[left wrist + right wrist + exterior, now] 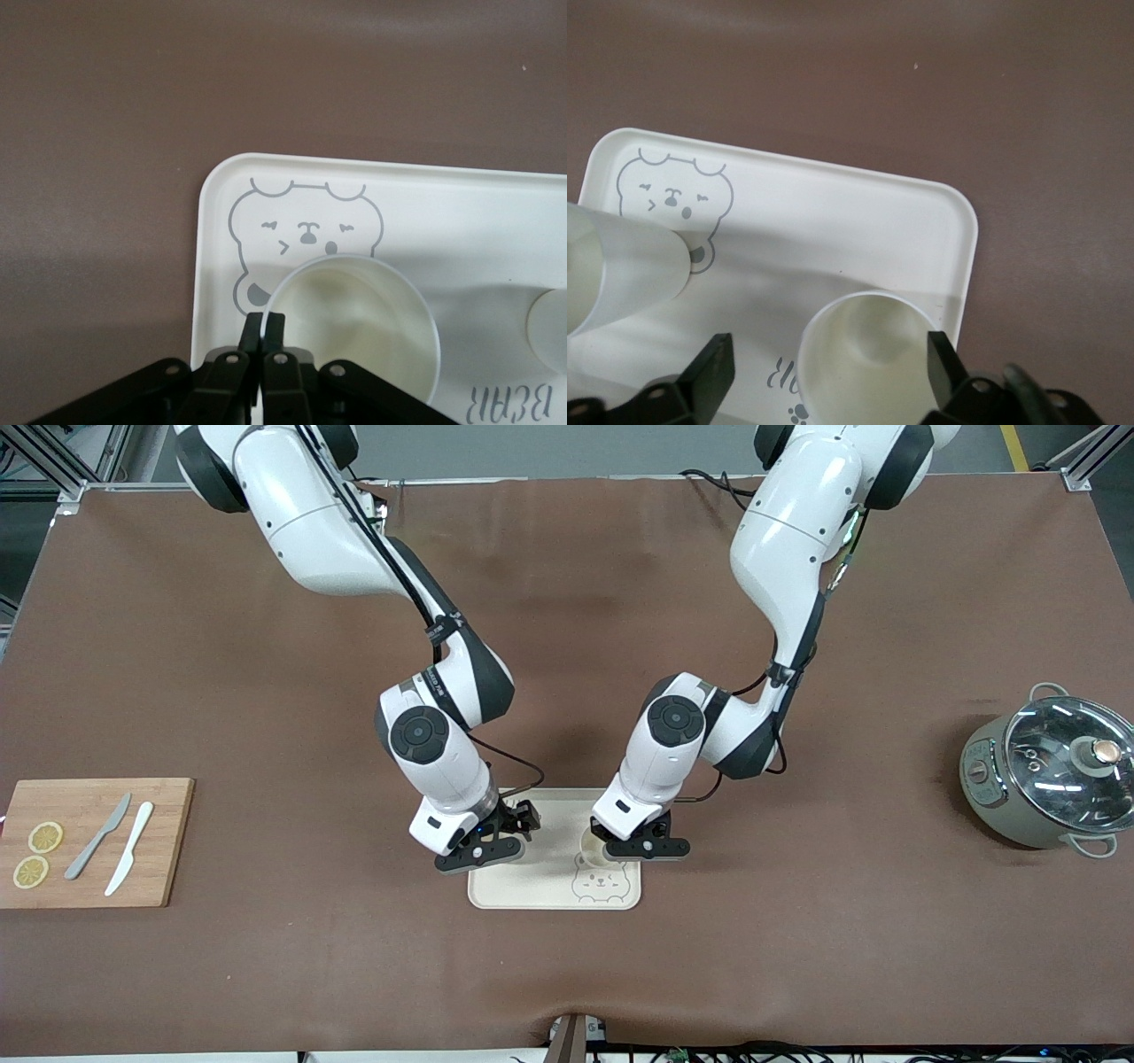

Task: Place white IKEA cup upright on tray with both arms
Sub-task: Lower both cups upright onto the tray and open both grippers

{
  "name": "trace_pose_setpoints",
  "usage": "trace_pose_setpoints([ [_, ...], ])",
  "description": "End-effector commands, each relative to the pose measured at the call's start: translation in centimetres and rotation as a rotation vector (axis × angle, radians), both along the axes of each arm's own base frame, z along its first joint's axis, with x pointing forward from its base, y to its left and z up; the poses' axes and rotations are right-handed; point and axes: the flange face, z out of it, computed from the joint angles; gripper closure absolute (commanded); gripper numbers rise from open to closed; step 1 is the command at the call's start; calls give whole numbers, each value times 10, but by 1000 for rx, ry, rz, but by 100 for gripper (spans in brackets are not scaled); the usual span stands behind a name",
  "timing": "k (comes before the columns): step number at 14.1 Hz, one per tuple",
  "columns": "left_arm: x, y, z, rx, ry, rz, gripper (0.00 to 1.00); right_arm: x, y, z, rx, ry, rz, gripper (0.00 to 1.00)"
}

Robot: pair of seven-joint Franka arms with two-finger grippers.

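Note:
The cream tray (620,899) with a bear-face drawing lies on the brown table, nearer to the front camera than the arms' bases. My left gripper (264,323) is shut on the rim of an upright white cup (354,323) over the bear face; I cannot tell whether the cup touches the tray. This cup also shows in the front view (592,848) beside the left gripper (620,850). My right gripper (828,354) is open, its fingers on either side of a second upright white cup (868,363) standing on the tray (833,212). In the front view the right gripper (485,850) hides that cup.
A wooden cutting board (164,841) with two lemon slices, a grey knife and a white knife lies at the right arm's end. A grey pot (1050,775) with a glass lid stands at the left arm's end.

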Motion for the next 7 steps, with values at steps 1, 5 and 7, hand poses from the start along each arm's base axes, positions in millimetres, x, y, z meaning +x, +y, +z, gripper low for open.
trace_pose_setpoints([
  [1, 2, -3, -1, 12, -24, 10, 45, 18, -21, 25, 7, 29, -43, 0],
  [5, 8, -1, 25, -31, -32, 86, 0, 43, -87, 67, -31, 79, -96, 0],
  [7, 11, 6, 50, -28, -16, 107, 0, 49, -118, 96, -40, 79, -95, 0],
])
